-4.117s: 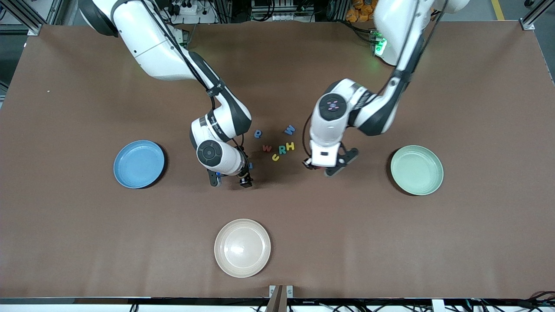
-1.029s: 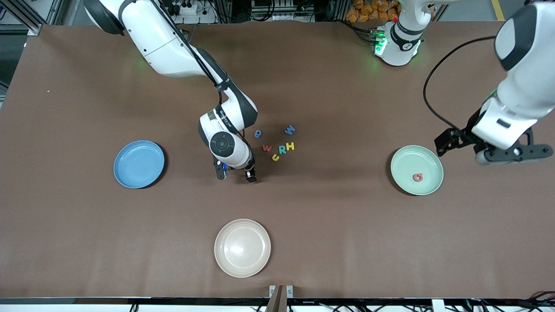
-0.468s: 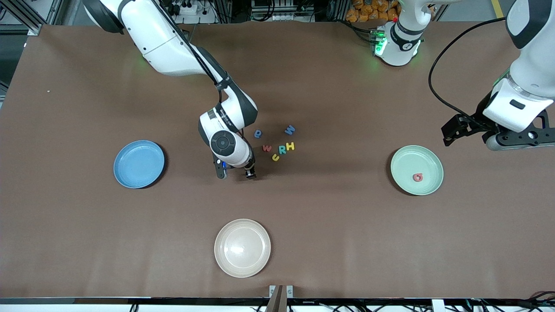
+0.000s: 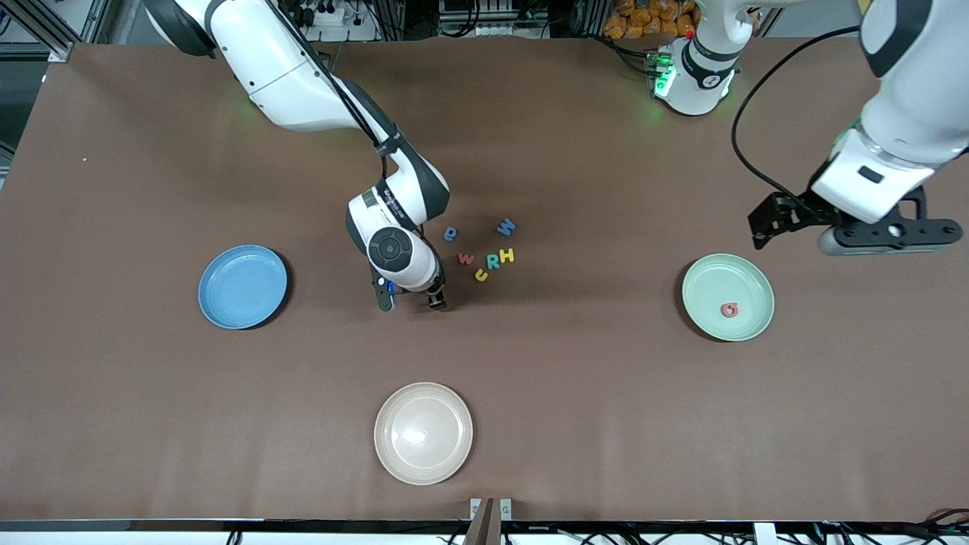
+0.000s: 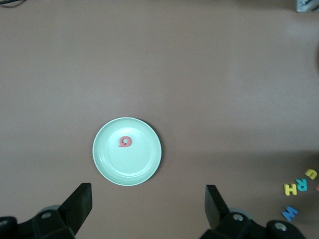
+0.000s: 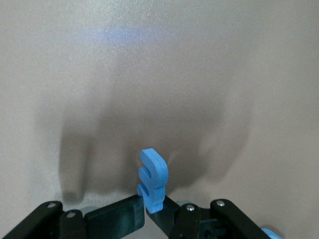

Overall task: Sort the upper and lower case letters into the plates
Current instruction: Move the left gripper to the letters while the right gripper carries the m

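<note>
1. Your right claw (image 4: 412,303) sits low at the surface (image 4: 575,393), just beside the letter cluster and nearer the front camera than it; its fingers are closed on a blue letter (image 6: 152,180), which stands on edge between the pads in the right wrist view.
2. Your left claw (image 4: 855,227) hangs in the air near the mint green plate (image 4: 749,325), toward the left arm's end of the surface; its fingers (image 5: 79,204) are spread wide and carry nothing.
3. A red letter (image 4: 730,309) lies flat in the mint green plate.
4. The loose letters (image 4: 484,253) lie in a cluster at mid-surface, between the two arms; among them you can read a blue W (image 4: 506,225), a yellow H (image 4: 507,255) and a teal R (image 4: 493,262).
5. The light blue plate (image 4: 219,303) rests toward the right arm's end; the cream plate (image 4: 394,454) lies nearest the front camera.
</note>
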